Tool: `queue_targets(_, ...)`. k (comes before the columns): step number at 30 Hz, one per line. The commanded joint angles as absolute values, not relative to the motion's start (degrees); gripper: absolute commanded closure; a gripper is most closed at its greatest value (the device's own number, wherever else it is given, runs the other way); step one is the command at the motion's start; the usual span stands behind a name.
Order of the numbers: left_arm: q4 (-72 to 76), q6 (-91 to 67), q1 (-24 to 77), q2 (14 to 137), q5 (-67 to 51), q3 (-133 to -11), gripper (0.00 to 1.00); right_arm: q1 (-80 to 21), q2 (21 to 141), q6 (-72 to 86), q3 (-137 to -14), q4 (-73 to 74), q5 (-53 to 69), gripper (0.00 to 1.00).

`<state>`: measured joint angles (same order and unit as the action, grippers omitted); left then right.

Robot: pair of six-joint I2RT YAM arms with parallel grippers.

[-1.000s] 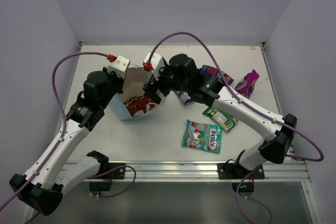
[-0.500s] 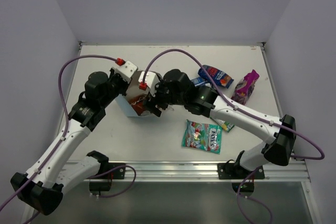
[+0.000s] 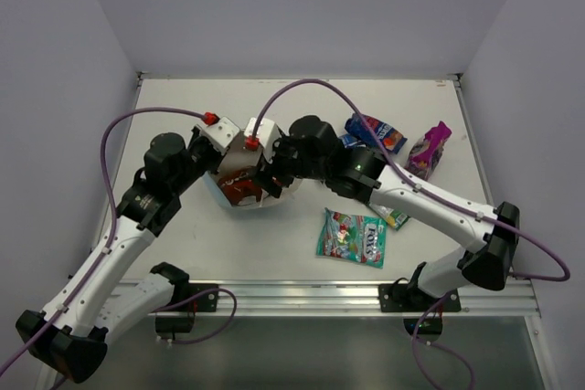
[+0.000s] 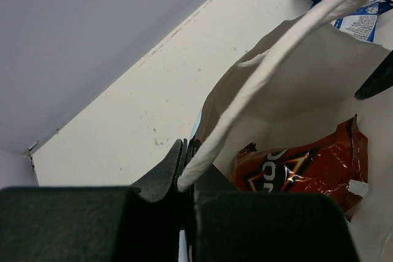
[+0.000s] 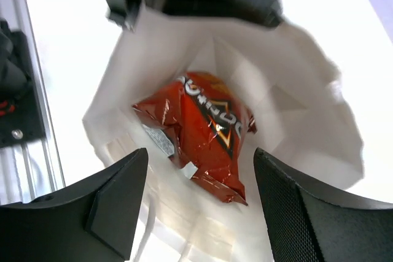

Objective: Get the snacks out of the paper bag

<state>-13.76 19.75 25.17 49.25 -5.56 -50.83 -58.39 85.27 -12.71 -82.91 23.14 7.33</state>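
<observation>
top: light-blue paper bag [image 3: 228,194] sits between both arms; teal foil packet [image 3: 352,237] lies right of bag.
left wrist: left jaws clamped on bag rim; red-orange Doritos foil packet [image 4: 301,167] inside bag.
right wrist: right jaws wide apart, empty, over bag mouth.

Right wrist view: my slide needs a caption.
Open right tool faces into the paper bag, red-orange Doritos packet inside.

Robot lab cell: white table [image 3: 420,107] between plain pale walls [image 3: 302,6], arms [image 3: 430,203] on an aluminium rail [image 3: 302,291].
</observation>
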Motion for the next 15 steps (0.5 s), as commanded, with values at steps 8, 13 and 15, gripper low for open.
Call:
queue_targets(8, -9.93, 21.01, 24.96, 48.60, -6.68, -50.80, 1.00, -58.19, 82.35, -15.99, -85.87, 21.71, 0.09, 0.32)
queue_targets(13, -9.84, 20.66, 24.87, 48.78, -6.33, -51.06, 1.00, -58.09, 83.67, -17.84, -83.77, 20.48, -0.54, 0.35)
queue_targets(15, -9.32, 19.78, 24.96, 49.04, -6.06, -51.06, 1.00, -58.27, 84.11, -17.14, -81.75, 20.30, -0.35, 0.36)
